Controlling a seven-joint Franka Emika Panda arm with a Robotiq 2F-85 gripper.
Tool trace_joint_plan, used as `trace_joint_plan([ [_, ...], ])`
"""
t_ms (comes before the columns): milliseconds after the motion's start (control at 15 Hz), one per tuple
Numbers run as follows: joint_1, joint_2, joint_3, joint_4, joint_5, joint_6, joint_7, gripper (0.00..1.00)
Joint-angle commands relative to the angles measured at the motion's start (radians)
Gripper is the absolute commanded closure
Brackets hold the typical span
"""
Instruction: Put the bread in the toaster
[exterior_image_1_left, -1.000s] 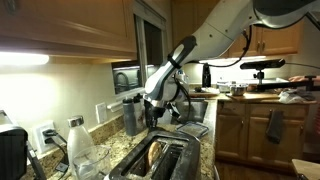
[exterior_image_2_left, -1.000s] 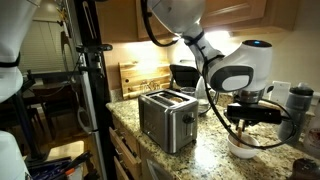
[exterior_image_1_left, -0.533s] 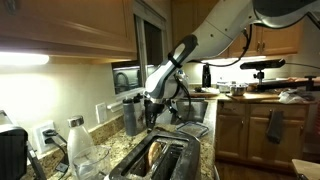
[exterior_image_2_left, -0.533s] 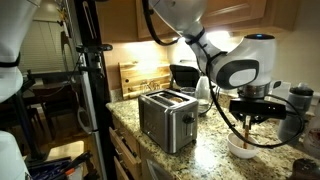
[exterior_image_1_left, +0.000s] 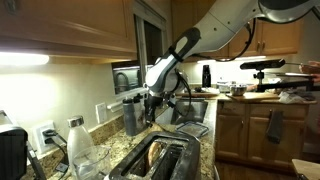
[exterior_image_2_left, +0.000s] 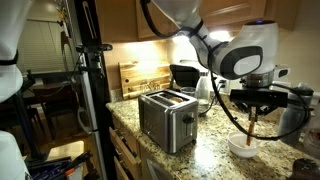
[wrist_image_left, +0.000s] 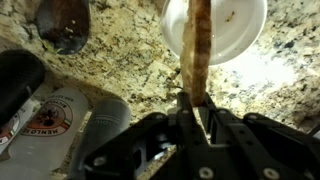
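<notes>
Bread (exterior_image_2_left: 251, 130) is up off the counter, pinched between the fingers of the gripper (exterior_image_2_left: 251, 110) and hanging edge-on over a small white bowl (exterior_image_2_left: 242, 148) on the granite counter (exterior_image_2_left: 200, 152). In that exterior view it's only a thin tan strip, so you can't see the face of the slice at all. The wrist view has the same problem. The bread (wrist_image_left: 196, 50) shows as a narrow brown edge running up from the gripper (wrist_image_left: 195, 108), which is clamped on its near end. Its far end is cut off by the frame, with the bowl (wrist_image_left: 238, 25) behind it. The toaster (exterior_image_2_left: 167, 120) sits well to the left of the bowl on the same counter, apart from the bread, and its top slots are clearly visible from that angle. In an exterior view the toaster (exterior_image_1_left: 158, 160) is near the camera and chopped off at the bottom. Something tan shows at its top, and it's a slice of bread in the slot. The claw there is a dark blur, and I can't pick out the bread it holds. In the wrist view, a labelled bottle (wrist_image_left: 45, 118) at left is partly out of frame.
</notes>
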Motion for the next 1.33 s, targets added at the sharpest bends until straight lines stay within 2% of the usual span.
trace_joint_plan([
  [0,0.002,-0.085,0.005,-0.059,-0.034,-0.012,0.064,0.91],
  [400,0.019,-0.188,0.008,-0.122,-0.043,-0.041,0.096,0.90],
  [800,0.023,-0.294,0.024,-0.171,-0.024,-0.132,0.046,0.90],
  [1267,0.068,-0.404,0.024,-0.217,-0.022,-0.180,0.005,0.91],
])
